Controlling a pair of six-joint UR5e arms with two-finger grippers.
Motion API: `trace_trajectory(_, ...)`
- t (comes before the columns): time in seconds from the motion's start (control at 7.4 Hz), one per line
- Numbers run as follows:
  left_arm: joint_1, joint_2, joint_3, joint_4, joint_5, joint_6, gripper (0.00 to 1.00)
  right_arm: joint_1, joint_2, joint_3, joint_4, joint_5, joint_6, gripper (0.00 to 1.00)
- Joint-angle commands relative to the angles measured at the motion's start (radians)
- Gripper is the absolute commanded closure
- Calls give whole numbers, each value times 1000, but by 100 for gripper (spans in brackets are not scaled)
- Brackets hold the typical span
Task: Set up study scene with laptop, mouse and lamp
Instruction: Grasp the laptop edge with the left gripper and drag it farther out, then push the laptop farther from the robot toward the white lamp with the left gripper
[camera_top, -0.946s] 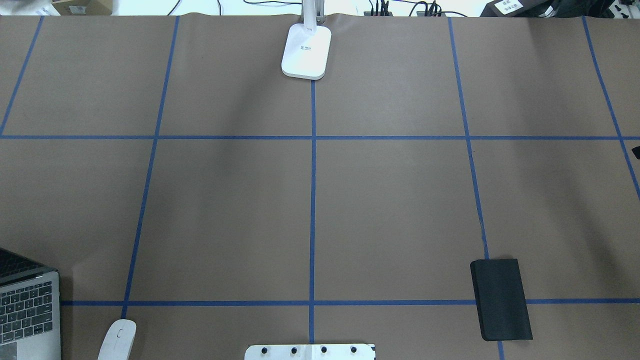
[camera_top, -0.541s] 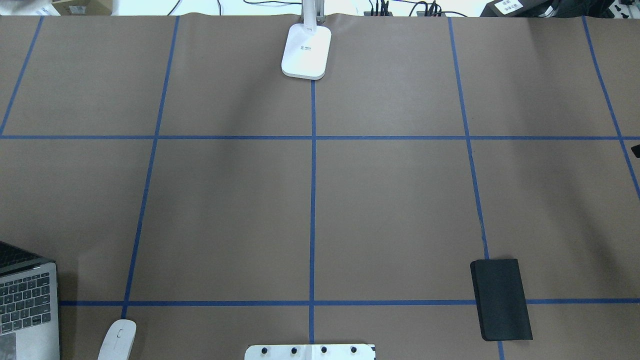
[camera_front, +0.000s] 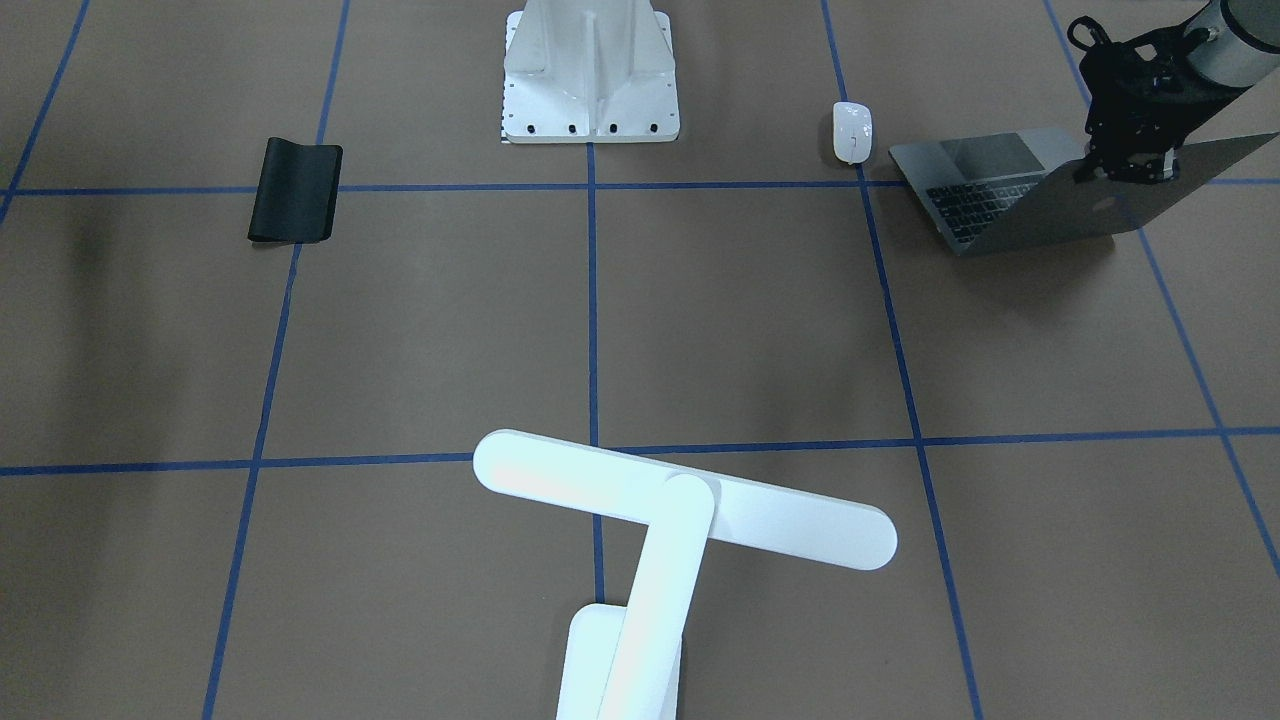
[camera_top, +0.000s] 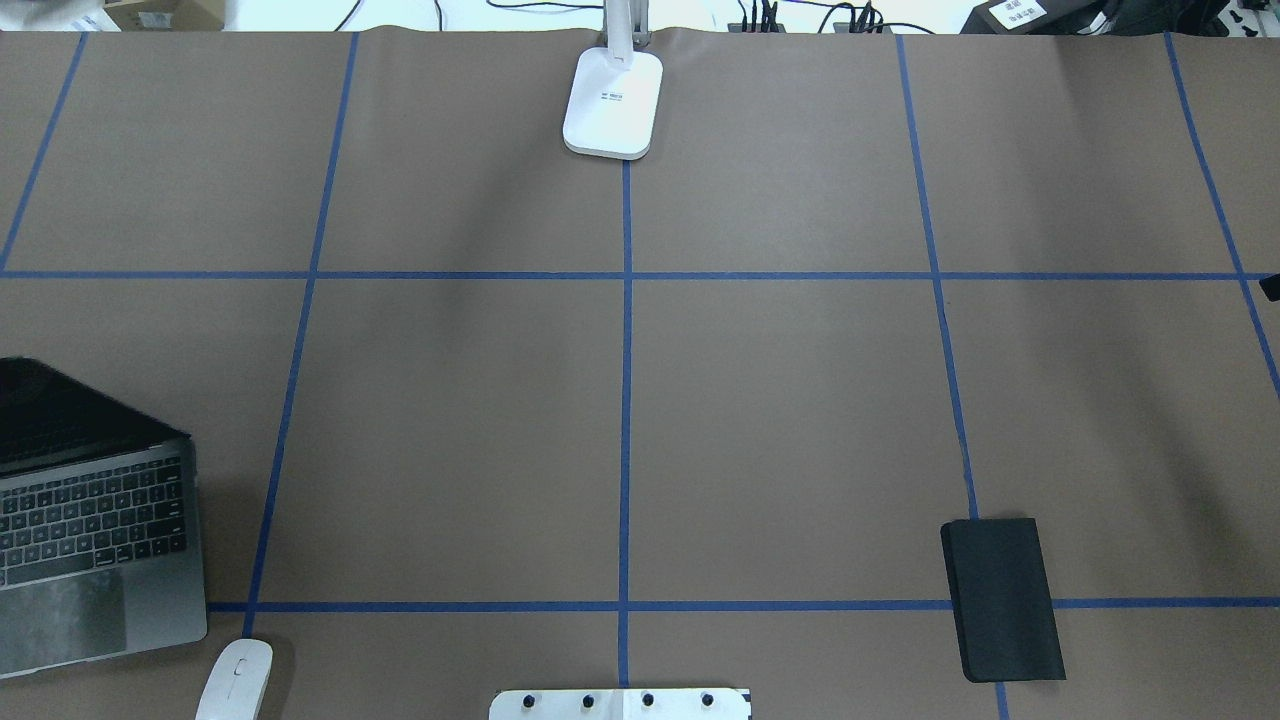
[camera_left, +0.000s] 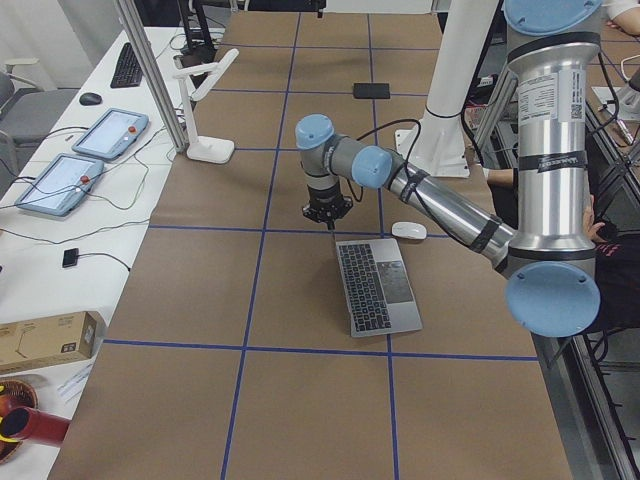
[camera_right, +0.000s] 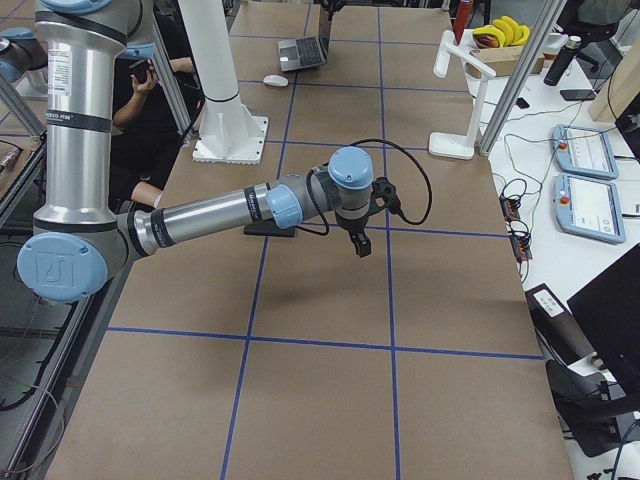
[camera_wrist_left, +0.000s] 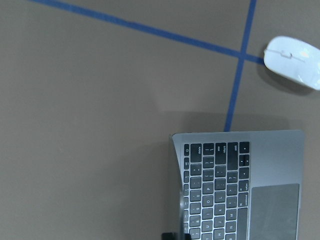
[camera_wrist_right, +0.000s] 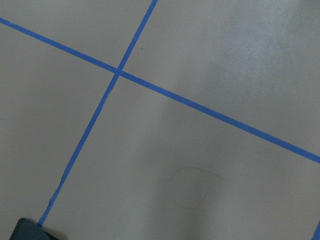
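**Item 1. Laptop** (camera_top: 95, 540). You will find it open at the left end of the table (camera_top: 780, 420), close to the robot's edge. Keyboard and trackpad face up, and the lid is raised and leaning back. The apple logo on the lid's back faces the table's far side.

**Item 2. Left gripper** (camera_front: 1128, 170). It stands directly above the laptop's lid, pointing down, and pinches the lid's top edge between its fingers. In your left wrist view the lid runs edge-on to the bottom of the picture, with the keys to one side of it.

**Item 3. Mouse** (camera_top: 236, 680). It lies flat on the paper just beside the laptop's front corner, on the side toward the white pedestal (camera_top: 620, 703). It does not touch the laptop. It is near the left gripper but apart from it.

**Item 4. Lamp** (camera_front: 680, 505). Its base sits at the table's far edge on the middle blue tape line (camera_top: 626, 400). The slanted arm carries the bar head out over the table. It is well apart from both grippers.

**Item 5. Right gripper** (camera_right: 358, 245). It hangs above the paper in the right half, pointing down. The side views show it, but you cannot tell whether its fingers are spread or closed. The black mat (camera_top: 1003, 598) lies near it, toward the robot.
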Motion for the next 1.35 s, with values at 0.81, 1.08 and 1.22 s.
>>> trace_trajectory(0.81,38,-651,255,193,154,-13,97,-12,60,-48,-2,-97,149,1)
trace_trajectory(1.08,164,-720,265,185,240,-164,97,-12,71,-70,0,-99,149,1)
trace_trajectory(1.22,185,-753,265,177,248,-205,97,-12,71,-71,0,-97,149,1)
